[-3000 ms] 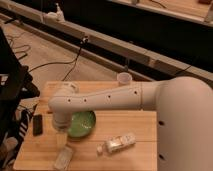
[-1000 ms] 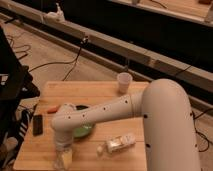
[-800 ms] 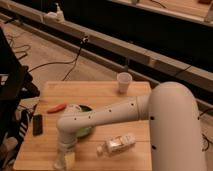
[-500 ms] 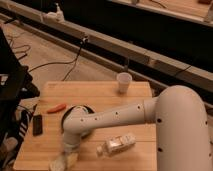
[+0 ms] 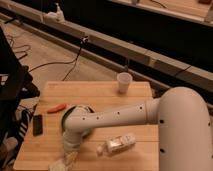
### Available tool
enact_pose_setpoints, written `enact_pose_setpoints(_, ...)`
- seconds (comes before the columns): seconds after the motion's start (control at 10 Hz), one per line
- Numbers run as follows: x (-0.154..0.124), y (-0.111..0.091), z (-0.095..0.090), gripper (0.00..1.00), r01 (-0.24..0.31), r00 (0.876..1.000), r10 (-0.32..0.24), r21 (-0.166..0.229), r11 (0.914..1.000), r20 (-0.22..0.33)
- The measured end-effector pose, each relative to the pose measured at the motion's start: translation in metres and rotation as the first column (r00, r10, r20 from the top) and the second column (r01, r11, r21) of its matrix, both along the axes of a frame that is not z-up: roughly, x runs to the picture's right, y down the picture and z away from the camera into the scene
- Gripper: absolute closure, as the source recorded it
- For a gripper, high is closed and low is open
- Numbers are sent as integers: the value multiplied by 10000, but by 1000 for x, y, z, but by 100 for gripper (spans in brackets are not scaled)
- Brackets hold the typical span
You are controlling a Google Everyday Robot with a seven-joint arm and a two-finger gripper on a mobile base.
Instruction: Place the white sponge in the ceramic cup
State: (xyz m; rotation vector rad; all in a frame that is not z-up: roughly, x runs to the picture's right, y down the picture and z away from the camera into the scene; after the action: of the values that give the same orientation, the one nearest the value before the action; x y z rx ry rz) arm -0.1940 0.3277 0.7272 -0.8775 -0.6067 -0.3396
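At the 7 o'clock corner of the wooden table (image 5: 100, 95), the gripper (image 5: 69, 156) hangs from the white arm (image 5: 130, 112), touching or just above the white sponge (image 5: 59, 164) at the near edge; it is nearly shut, but whether it holds the sponge cannot be told. Well apart at 1 o'clock stands the ceramic cup (image 5: 124, 82). A clear bottle (image 5: 117, 144) lies at 5 o'clock from the half-hidden green bowl (image 5: 75, 109)

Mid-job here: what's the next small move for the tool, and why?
Probably finish closing the tool on the white sponge and secure it before any lift. The tool sits at the near-left corner of the table, right at the sponge lying there, and a firm hold isn't visible. The ceramic cup stands apart at the far edge, so the carry comes later.
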Motion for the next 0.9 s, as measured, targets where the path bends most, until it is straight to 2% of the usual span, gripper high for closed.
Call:
enact_pose_setpoints(0.3,-4,-26,-1,100,-220,9995,230,493,9985,-197)
enact_pose_setpoints(0.6,-14,-56,-5,100,-437,9980,485,1106,9929,-407)
enact_pose_setpoints(0.7,-16,-68,-6,100,-636,9962,709,1319,9892,-508)
enact_pose_setpoints(0.9,-20,-106,-12,100,-1383,9841,1565,1905,9719,-836)
